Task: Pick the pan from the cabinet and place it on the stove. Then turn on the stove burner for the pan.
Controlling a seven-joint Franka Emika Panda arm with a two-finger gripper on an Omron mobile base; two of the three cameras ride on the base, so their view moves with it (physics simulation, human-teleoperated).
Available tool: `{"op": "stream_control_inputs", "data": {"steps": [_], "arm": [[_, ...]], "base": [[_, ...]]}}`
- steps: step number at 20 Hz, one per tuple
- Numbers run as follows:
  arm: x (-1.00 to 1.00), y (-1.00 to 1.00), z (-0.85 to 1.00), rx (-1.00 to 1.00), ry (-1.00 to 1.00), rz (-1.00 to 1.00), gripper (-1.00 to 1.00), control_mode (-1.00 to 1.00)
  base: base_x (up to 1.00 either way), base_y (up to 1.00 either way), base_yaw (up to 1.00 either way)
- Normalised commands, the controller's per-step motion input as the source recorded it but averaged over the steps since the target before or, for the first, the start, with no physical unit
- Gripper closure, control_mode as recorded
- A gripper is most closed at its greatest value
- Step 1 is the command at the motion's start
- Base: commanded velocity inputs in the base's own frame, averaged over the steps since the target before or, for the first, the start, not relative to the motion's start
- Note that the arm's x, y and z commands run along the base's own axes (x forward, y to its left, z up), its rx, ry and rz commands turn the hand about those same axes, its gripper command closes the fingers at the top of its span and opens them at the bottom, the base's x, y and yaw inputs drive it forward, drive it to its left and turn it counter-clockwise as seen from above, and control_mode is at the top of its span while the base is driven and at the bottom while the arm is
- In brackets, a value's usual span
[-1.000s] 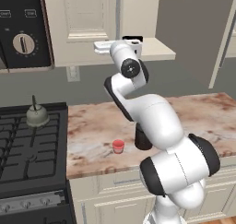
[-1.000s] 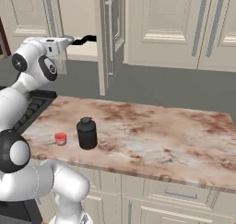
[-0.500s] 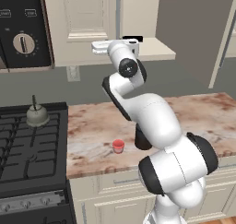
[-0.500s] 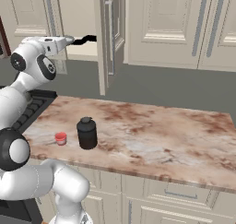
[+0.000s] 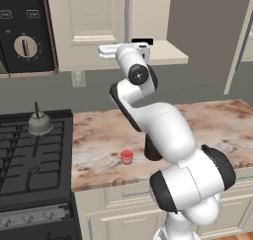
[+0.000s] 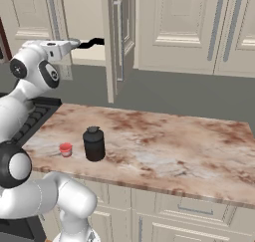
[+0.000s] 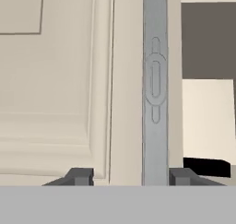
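pan [image 7: 206,167]: handle tip showing, rest hidden | cabinet [image 7: 55,80]: door close-up

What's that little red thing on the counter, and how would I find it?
Start at the marbled brown countertop right of the black stove. Near its front edge, close to the stove, sits a small red cup. Next to it in the right base view stands a taller black jar; the cup is the only red, short, open item there.
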Motion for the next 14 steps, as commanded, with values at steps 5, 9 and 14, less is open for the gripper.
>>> {"op": "stream_control_inputs", "data": {"steps": [5, 9, 14], "arm": [[-0.25, 0.07, -0.01, 0.0, -0.01, 0.0, 1.0, -1.0], [-0.33, 0.12, 0.0, 0.0, 0.0, 0.0, 1.0, -1.0], [-0.4, 0.33, 0.0, 0.0, 0.01, 0.0, 1.0, -1.0]], "base": [[0.0, 0.0, 0.0], [0.0, 0.0, 0.0], [0.0, 0.0, 0.0]]}}
